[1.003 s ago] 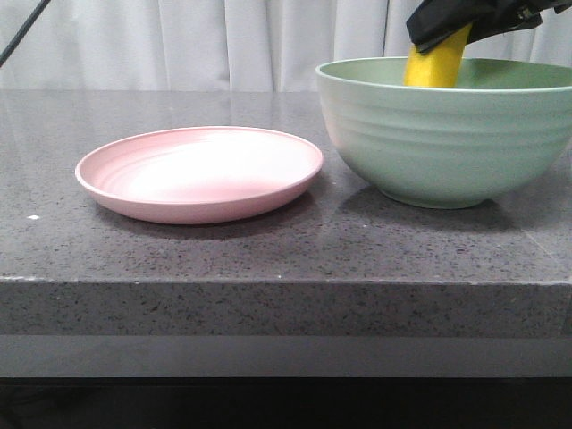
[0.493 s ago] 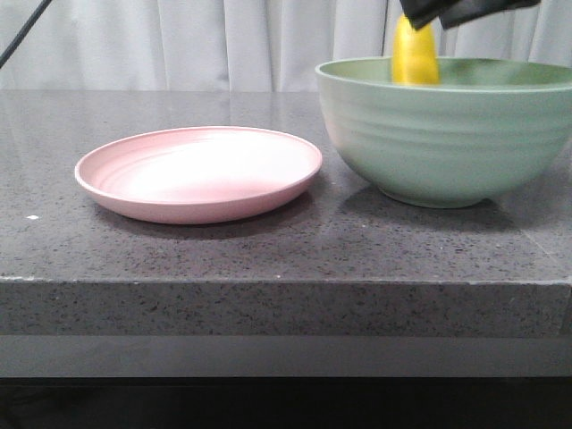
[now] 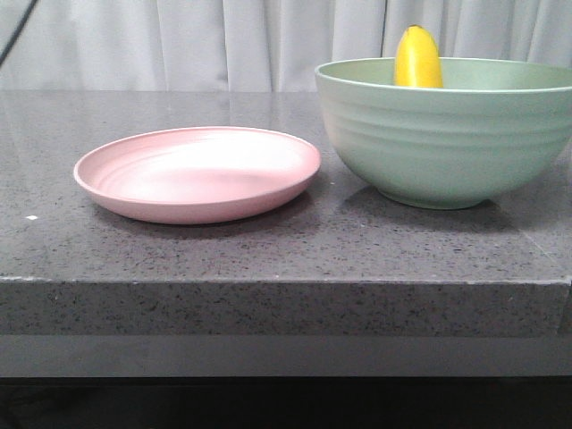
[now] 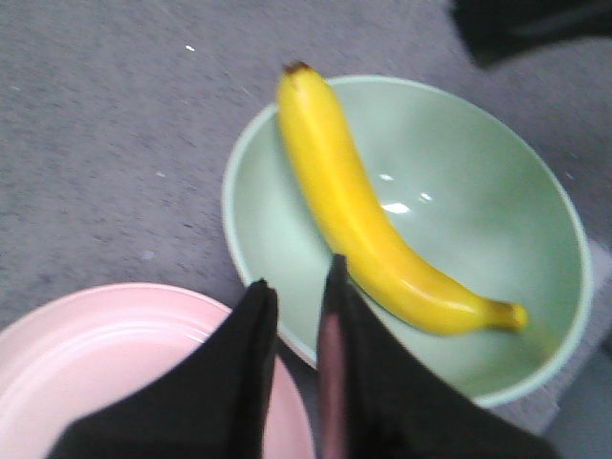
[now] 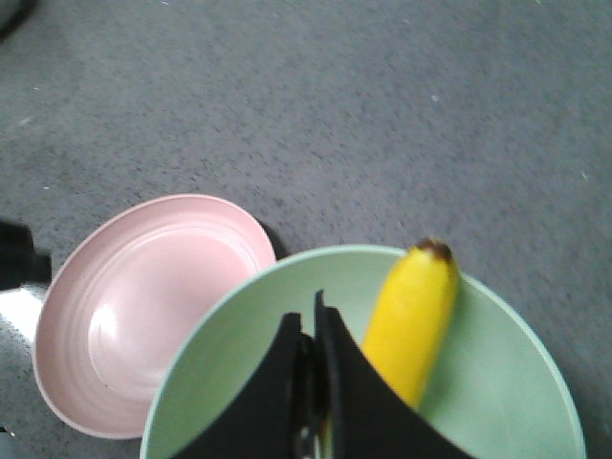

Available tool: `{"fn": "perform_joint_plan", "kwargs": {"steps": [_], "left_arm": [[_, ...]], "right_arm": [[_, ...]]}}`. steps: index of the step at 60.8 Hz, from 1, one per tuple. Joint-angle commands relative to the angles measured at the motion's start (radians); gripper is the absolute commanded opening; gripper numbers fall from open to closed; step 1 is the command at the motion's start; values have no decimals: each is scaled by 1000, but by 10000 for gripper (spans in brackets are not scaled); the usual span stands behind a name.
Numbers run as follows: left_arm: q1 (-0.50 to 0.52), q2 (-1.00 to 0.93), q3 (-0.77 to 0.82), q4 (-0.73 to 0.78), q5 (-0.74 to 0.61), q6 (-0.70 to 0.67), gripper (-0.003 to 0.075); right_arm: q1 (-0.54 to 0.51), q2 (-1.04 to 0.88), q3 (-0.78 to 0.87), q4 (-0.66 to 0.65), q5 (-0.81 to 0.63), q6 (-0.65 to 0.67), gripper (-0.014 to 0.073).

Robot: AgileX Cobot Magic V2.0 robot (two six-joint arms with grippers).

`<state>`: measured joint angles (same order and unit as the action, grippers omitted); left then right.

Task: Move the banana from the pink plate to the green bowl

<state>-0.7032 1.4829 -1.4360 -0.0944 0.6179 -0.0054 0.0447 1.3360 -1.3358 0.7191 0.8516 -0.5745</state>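
The yellow banana [image 3: 418, 55] lies inside the green bowl [image 3: 447, 143], its end poking above the rim. In the left wrist view the banana [image 4: 363, 210] leans along the bowl's [image 4: 469, 172] inner wall, dark tip on the rim. The pink plate [image 3: 197, 174] stands bare to the bowl's left. My left gripper [image 4: 297, 274] hovers over the gap between plate [image 4: 105, 354] and bowl, fingers slightly apart, nothing between them. My right gripper [image 5: 306, 306] hangs above the bowl [image 5: 239, 382] beside the banana [image 5: 411, 316], fingers together and holding nothing. Neither gripper shows in the front view.
Plate and bowl stand on a grey speckled stone table [image 3: 268, 250] whose front edge runs across the front view. A white curtain [image 3: 268, 36] hangs behind. A dark part of the other arm [image 4: 535, 24] shows beyond the bowl in the left wrist view.
A gripper that held the banana upright over the bowl has let go and risen out of the front view. The banana now rests in the bowl, free.
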Motion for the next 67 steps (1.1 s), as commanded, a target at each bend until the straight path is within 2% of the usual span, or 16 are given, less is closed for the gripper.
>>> {"fn": "perform_joint_plan", "kwargs": {"steps": [1,6,11,17,26,42,60,67], "left_arm": [[75,-32,-32,-1,-91,-11,-20],[152,-45,-30,-1,-85,-13,-20],[216,-81,-16,-1,-83,-16,-20],[280,-164,37,-1,-103,-16,-20],[362,-306,180,-1,-156,-18,-20],[511,-632,531,27,-277,-20,-20],[543,-1025,881,31,-302,-20,-20],[543,-1148,985,31,-302,-20,-20]], "right_arm": [[-4,-50,-65,-183,35,235,-62],[-4,-61,-94,-375,111,375,-62],[-4,-97,-86,-458,100,435,-62],[-4,-161,-53,-462,27,437,-62],[-4,-298,86,-462,-170,436,-62],[52,-623,526,-461,-588,433,-62],[90,-954,879,-459,-637,433,-62],[90,-1070,958,-454,-628,433,-62]]}}
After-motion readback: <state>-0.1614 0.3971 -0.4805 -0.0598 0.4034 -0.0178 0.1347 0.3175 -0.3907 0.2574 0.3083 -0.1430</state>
